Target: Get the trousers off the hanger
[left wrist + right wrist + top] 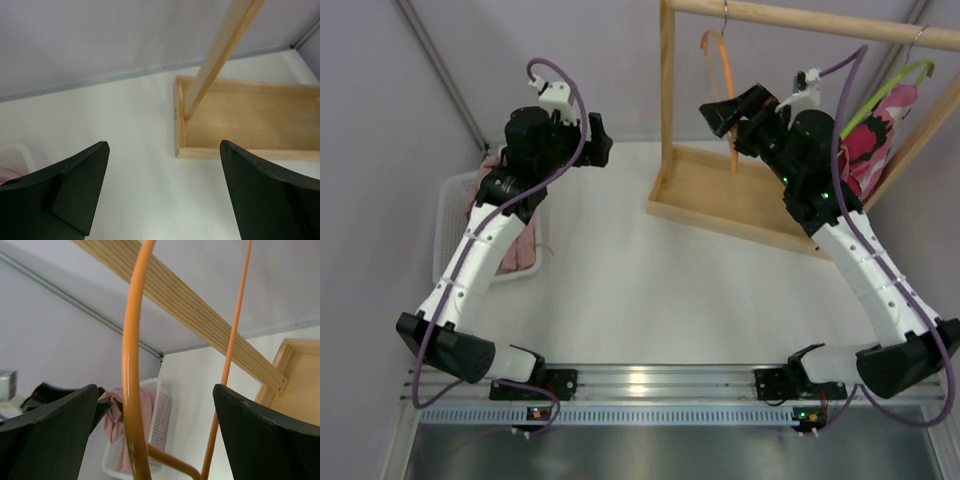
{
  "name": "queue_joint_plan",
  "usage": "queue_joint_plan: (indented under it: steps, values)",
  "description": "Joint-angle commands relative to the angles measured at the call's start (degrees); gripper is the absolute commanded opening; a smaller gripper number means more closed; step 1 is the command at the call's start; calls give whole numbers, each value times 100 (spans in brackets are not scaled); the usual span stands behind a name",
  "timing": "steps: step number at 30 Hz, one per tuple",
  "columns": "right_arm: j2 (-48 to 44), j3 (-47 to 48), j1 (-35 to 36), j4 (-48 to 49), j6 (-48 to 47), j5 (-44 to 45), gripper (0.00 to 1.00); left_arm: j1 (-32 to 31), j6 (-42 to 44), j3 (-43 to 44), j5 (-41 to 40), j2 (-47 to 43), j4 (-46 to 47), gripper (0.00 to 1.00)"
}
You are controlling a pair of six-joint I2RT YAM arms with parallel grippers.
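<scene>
Top view: the bare hanger point(724, 55) hung from the rack point(668, 100) at upper centre. The right gripper point(718, 112) sat beside it, jaws apart and empty. The trousers point(525, 250) lay in the basket point(450, 200) at left. The left gripper point(598, 140), just above-right of it, was spread wide, holding nothing.

Left wrist view: a pink sliver at lower left was probably the trousers.

Right wrist view: the hanger point(131, 365) ran between the open jaws, with the trousers point(117, 415) heaped in the basket at lower left. Removal looked done; only drawing the arms back seemed left.
</scene>
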Motion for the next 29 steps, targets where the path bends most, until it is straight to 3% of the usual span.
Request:
queue_joint_plan:
  steps: [1,5,8,13,20,29]
  values:
    - [-784,-515,-41,241,-926,-283,99,71,342,197,737,159,-716,98]
    - [-1548,-965,-50,-373,-1515,-238,99,72,598,109,1598,361,-1250,98]
    - [-2101,-1360,-50,-716,-2051,-598,99,72,388,48,1776,519,-1515,98]
    - [-3017,-2283,-50,-1128,-3220,-1916,100,72,440,-409,1390,230,-1560,98]
    - [-4186,-2925,-111,-2411,-3906,-2338,99,98,625,-972,994,-508,-1586,98]
    - [-4679,-3269,-270,-3450,-4654,-2384,99,115,616,-850,985,-588,-1858,98]
